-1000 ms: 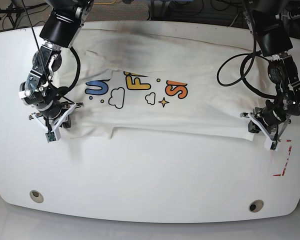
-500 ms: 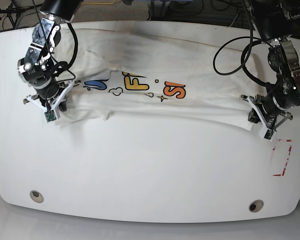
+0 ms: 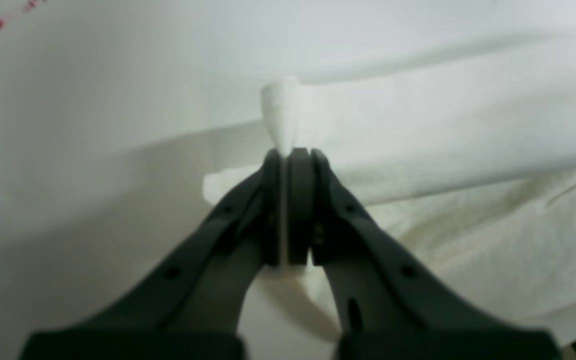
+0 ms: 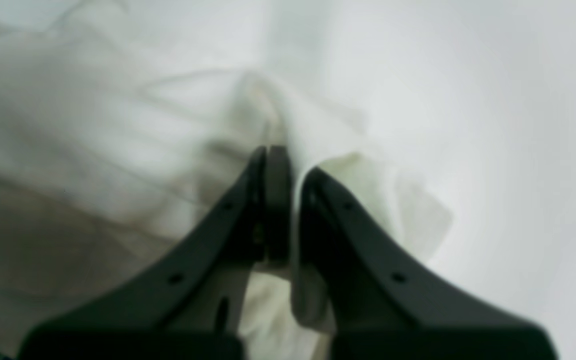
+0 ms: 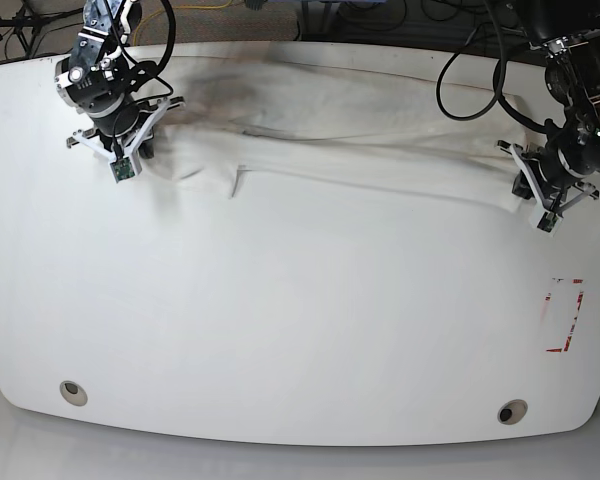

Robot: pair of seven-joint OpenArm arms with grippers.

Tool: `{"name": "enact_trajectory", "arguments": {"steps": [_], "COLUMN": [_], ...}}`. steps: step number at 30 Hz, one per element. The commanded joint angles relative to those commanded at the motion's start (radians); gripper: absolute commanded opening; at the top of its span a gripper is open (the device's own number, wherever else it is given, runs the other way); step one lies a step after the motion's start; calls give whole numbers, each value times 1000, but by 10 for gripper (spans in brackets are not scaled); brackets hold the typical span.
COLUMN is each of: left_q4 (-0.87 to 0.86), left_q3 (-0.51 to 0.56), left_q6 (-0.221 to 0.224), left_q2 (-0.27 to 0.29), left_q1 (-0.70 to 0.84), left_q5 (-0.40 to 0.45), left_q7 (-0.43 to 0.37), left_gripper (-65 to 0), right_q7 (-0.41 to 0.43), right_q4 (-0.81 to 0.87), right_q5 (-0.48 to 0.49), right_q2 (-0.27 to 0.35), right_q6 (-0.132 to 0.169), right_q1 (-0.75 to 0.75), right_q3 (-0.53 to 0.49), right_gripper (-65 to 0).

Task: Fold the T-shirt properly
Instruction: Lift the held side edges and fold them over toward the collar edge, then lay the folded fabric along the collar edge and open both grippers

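Both your hands clamped on T-shirt (image 5: pixel 350 150): left hand (image 3: pixel 288 152), right hand (image 4: pixel 288 155). Near edge carried back across surface (image 5: pixel 280 320); print now hidden, fold nearly closed.

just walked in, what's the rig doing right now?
Both arms are folding a white cotton T-shirt on the white tabletop. The left tool and right tool are each clamped on a pinch of fabric at opposite ends. The shirt lies stretched in a narrow band along the far edge.
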Motion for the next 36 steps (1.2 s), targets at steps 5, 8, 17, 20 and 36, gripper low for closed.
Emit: {"name": "enact_trajectory", "arguments": {"steps": [5,8,17,20,36], "left_q4": [0,-2,-5,-3,144], "left_q3": [-38,-44,-32,-26,-31], "left_q6": [0,0,0,0,0], "left_q2": [-12,-14,-15,-17,-21], "left_q1": [49,66,115,135,69], "left_q5": [2,3,5,5,-6], "left_q7": [0,0,0,0,149], "left_gripper": [-647,-646,-626,-537,-243], "right_q7": [2,2,2,5,77], "right_q4": [0,0,-3,-2,14], "right_q5": [0,0,0,-2,138], "right_q2": [-8,-25,-40,-64,-101], "right_q6": [0,0,-2,-3,0], "right_q1": [-29,-40,-91,-100,-63], "right_q3": [2,2,0,2,41], "right_gripper": [-650,-650,-531,-406,-265]}}
